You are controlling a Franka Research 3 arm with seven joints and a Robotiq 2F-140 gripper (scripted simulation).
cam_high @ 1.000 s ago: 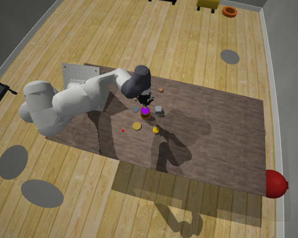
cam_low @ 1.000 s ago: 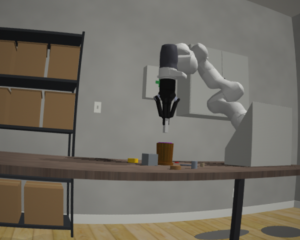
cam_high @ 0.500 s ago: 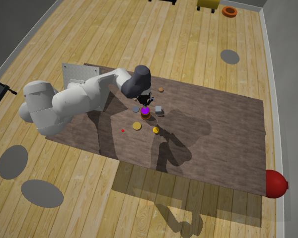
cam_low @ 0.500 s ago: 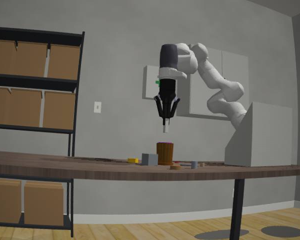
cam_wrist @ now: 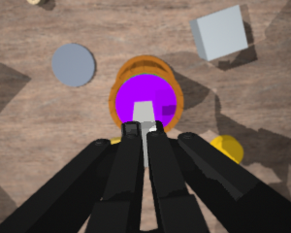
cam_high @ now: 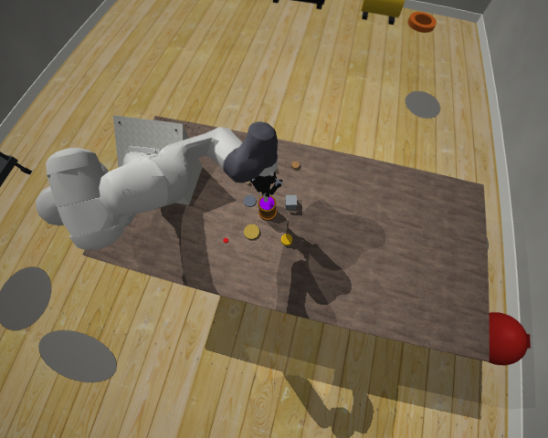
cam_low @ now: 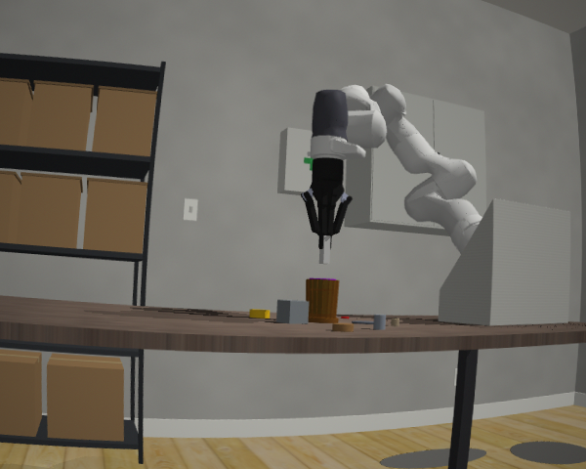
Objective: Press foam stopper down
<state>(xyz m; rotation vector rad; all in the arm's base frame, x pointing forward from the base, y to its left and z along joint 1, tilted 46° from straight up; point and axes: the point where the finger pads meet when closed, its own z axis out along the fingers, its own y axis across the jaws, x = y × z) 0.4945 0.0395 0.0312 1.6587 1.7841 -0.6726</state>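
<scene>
The orange-brown ribbed jar (cam_low: 321,300) stands upright on the table, also seen in the overhead view (cam_high: 267,209). Its purple foam stopper (cam_wrist: 145,99) fills the mouth. From the side only a thin purple line (cam_low: 321,278) shows at the rim. Nothing lies on the stopper. My gripper (cam_low: 324,256) is shut on a pale grey block, which sticks out below its black fingertips. It hangs straight above the stopper, apart from it by a clear gap. In the wrist view the fingertips (cam_wrist: 144,127) point at the stopper's middle.
A grey cube (cam_high: 291,202) sits just beside the jar and a grey disc (cam_high: 249,201) on its other side. A yellow disc (cam_high: 251,231), a smaller yellow piece (cam_high: 286,238), a red dot (cam_high: 226,240) and a tan disc (cam_high: 295,164) lie around.
</scene>
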